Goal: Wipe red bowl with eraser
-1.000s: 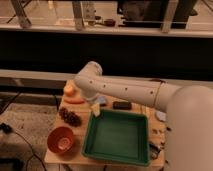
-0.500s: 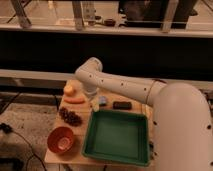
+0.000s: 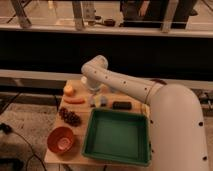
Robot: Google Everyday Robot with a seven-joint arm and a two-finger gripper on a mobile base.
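Gripper (image 3: pixel 95 95) hangs at the end of the white arm, low over the rear middle of the wooden table (image 3: pixel 54 154), right above the eraser (image 3: pixel 100 102). Whether it is wide, narrow or holding the pad cannot be told, and contact between the two cannot be made out either.

The eraser, a small blue-grey pad, lies on the tabletop just behind the green tray (image 3: pixel 119 136) and left of the flat black block (image 3: pixel 121 105). The tray is a deep rectangular bin filling the front right of the table; only its own green floor shows inside.

The red bowl (image 3: pixel 62 140) sits upright at the front left corner, well apart from the eraser and the gripper and just beside the tray's left wall. Its lighter inside shows nothing but the bowl's own surface.

Behind the bowl lies a dark bunch of grapes (image 3: pixel 70 117), then a long orange carrot-like piece (image 3: pixel 74 100), then a round yellow-orange fruit (image 3: pixel 68 90) near the back left edge.
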